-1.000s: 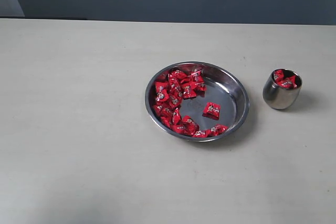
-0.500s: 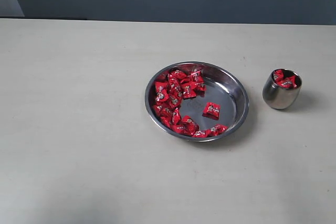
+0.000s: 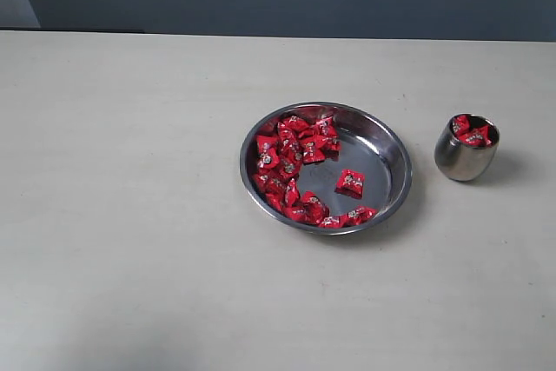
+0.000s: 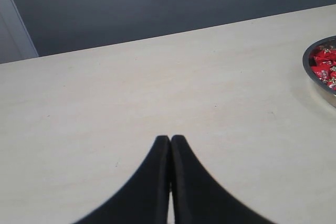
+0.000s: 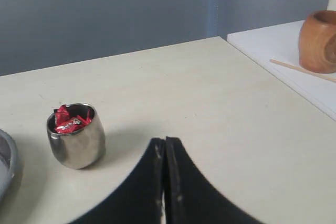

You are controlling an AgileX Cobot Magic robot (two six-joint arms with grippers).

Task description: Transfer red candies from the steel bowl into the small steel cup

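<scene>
Steel bowl [image 3: 382,167]: polished metal, mirror-glossy, smooth floor, bright rolled rim.
Red candies [image 3: 287,161] in bowl: crinkled shiny wrappers; foil or plastic film not told apart.
Small steel cup [image 3: 465,162] beside bowl: same bright metal, smooth, reflections seen on rounded side.
Table [image 3: 130,215] under bowl: pale, matt, smooth, faint specks noted.
Left gripper [image 4: 170,140], right gripper [image 5: 165,141]: black, matt, plastic-like.
Wooden cup [image 5: 317,40], well apart from bowl: brown wood, dull sheen.
</scene>
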